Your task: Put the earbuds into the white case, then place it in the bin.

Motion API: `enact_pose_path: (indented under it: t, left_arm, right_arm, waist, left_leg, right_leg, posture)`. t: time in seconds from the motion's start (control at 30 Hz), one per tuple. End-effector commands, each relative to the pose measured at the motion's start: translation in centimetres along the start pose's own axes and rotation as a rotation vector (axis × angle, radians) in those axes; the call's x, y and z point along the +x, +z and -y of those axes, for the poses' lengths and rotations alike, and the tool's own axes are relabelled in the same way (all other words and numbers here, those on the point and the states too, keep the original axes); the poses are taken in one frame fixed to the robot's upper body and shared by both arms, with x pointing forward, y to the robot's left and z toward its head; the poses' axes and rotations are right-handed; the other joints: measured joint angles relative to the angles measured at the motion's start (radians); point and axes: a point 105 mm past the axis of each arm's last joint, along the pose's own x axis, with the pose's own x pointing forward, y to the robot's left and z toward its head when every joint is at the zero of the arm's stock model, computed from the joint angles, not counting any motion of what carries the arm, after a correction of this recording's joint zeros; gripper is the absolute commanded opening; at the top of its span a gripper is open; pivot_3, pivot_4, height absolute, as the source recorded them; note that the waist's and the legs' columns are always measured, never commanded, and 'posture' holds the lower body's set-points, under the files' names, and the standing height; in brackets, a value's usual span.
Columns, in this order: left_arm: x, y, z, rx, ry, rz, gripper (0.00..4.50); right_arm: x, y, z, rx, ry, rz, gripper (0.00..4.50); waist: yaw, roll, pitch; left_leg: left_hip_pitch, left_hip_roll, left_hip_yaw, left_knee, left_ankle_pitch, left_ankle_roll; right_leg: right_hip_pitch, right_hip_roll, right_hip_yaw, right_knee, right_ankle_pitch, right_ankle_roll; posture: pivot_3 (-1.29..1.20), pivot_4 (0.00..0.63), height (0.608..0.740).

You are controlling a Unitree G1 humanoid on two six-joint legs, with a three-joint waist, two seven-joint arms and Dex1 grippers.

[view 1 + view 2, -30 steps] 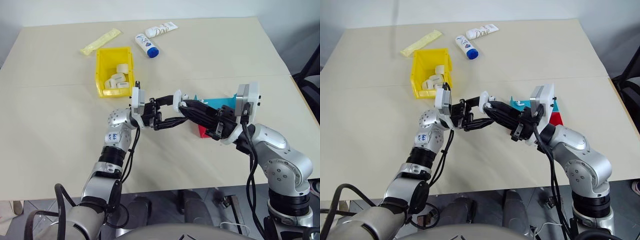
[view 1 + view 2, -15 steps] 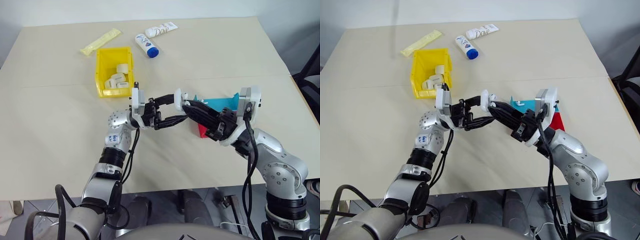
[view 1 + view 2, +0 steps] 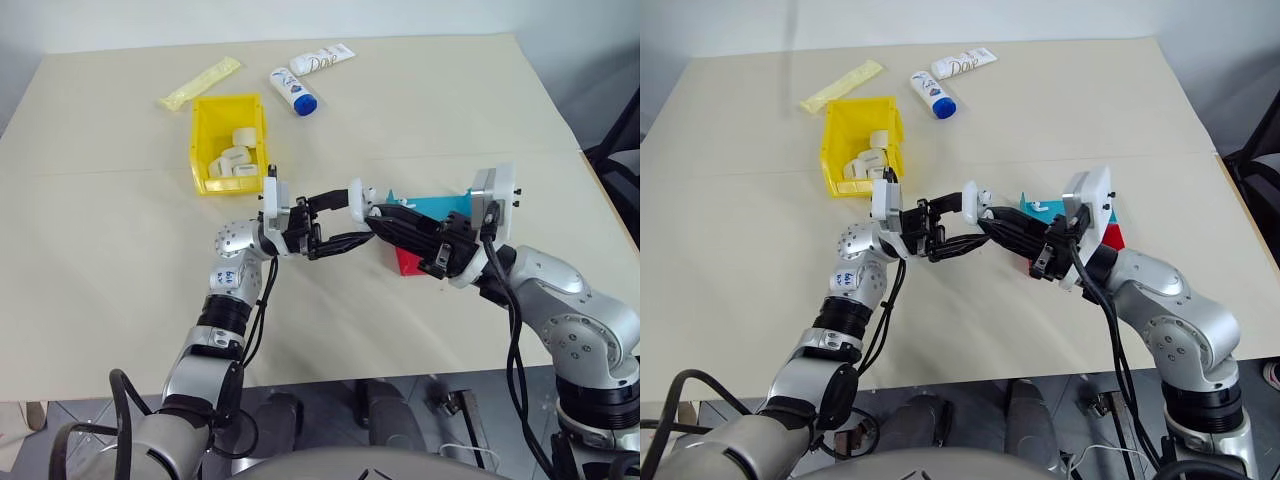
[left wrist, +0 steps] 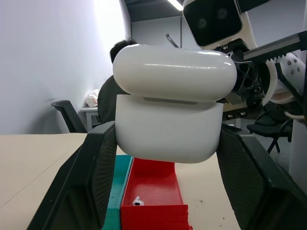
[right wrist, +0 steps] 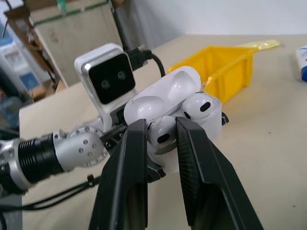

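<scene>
We see a glossy white case [image 4: 172, 115] between black fingers [image 4: 86, 187], and a white earbud [image 5: 160, 132]. The bin [image 3: 205, 125] is bright yellow, the tray [image 4: 153, 194] red and teal, the counter [image 3: 420, 120] pale beige. The bottle [image 3: 290, 90] is white with a blue cap.

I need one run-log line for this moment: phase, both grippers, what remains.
phase: inserting earbud | left gripper: shut on white case, lid open | right gripper: shut on earbud at case | remaining: yellow bin
</scene>
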Motion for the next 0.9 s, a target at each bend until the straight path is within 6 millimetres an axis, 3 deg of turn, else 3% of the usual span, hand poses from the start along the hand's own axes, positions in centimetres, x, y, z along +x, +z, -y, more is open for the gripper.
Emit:
enact_pose_path:
  t: [0.03,0.5,0.67,0.9]
  left_arm:
    - [0.8,2.3,0.3,0.099,-0.057,0.094,2.76]
    - [0.7,2.3,0.2,0.103,-0.041,0.096,2.76]
    - [0.6,2.2,0.2,0.104,-0.044,0.092,2.76]
    - [0.5,1.9,0.3,0.099,-0.046,0.084,2.76]
  right_arm:
    - [-0.7,-1.7,2.5,0.013,-0.113,-0.126,0.47]
    - [-0.3,-0.5,1.5,-0.022,-0.058,-0.116,0.47]
    - [-0.2,0.0,1.3,-0.052,-0.051,-0.091,2.1]
    - [-0.1,1.0,0.9,-0.09,-0.036,-0.069,2.1]
  waist:
    - [0.001,0.0,0.0]
    - [0.002,0.0,0.0]
    - [0.003,-0.001,0.0]
    - [0.002,-0.001,0.0]
  left_leg:
    - [0.0,0.0,0.0,0.0,0.0,0.0]
    - [0.0,0.0,0.0,0.001,0.0,0.0]
    - [0.0,0.0,0.0,0.001,0.0,0.0]
    - [0.0,0.0,0.0,0.001,0.0,0.0]
  right_leg:
    - [0.0,0.0,0.0,0.0,0.0,0.0]
    - [0.0,0.0,0.0,0.0,0.0,0.0]
    - [0.0,0.0,0.0,0.0,0.0,0.0]
    - [0.0,0.0,0.0,0.0,0.0,0.0]
  posture:
    - [0.0,0.15,0.74]
    - [0.0,0.15,0.74]
    - [0.0,0.15,0.74]
    - [0.0,0.15,0.74]
